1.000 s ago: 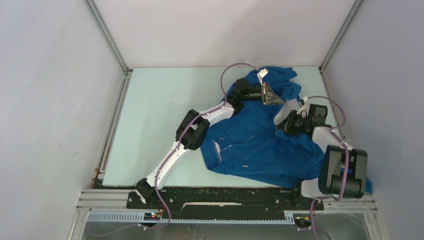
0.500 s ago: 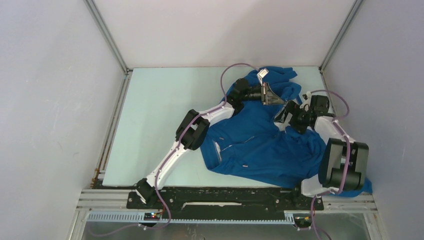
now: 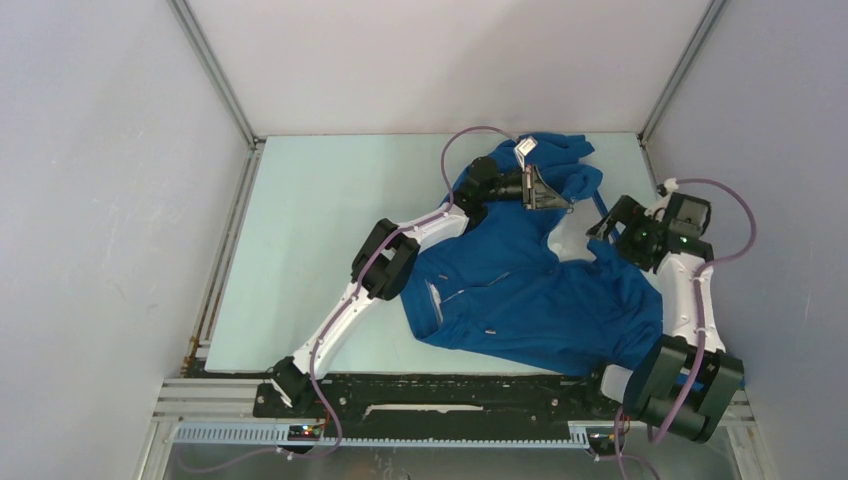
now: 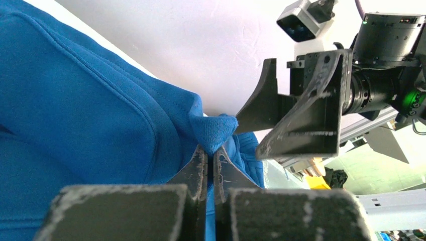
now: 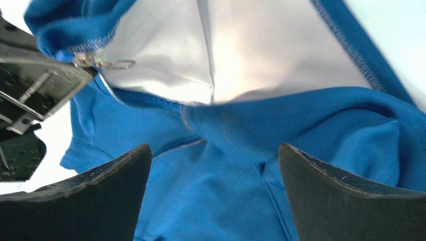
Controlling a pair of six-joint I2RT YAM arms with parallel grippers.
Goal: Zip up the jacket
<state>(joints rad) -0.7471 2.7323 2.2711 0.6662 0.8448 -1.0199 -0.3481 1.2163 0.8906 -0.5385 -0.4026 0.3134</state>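
The left gripper is clamped on the far collar edge of the jacket. The right gripper is spread wide and empty, just right of the open neck. In the top view the jacket lies on the right half of the table, collar far and hem near, with pale lining showing at the neck.

In the left wrist view, the fingers are pinched together on a small peak of blue fabric. The right claw hangs close behind it, touching nothing.

In the right wrist view, the two wide-set fingers frame the neck opening. The lining sits far, the zipper slider with its wire pull is at far left beside the left claw, and a line of teeth runs below. I cannot tell how far the zip is closed.

The step in hand looks like a fresh approach to the slider. The next move calls for the right claw to shift left, nip the thin pull squarely, and draw it along the teeth while the left hold keeps the edge taut.
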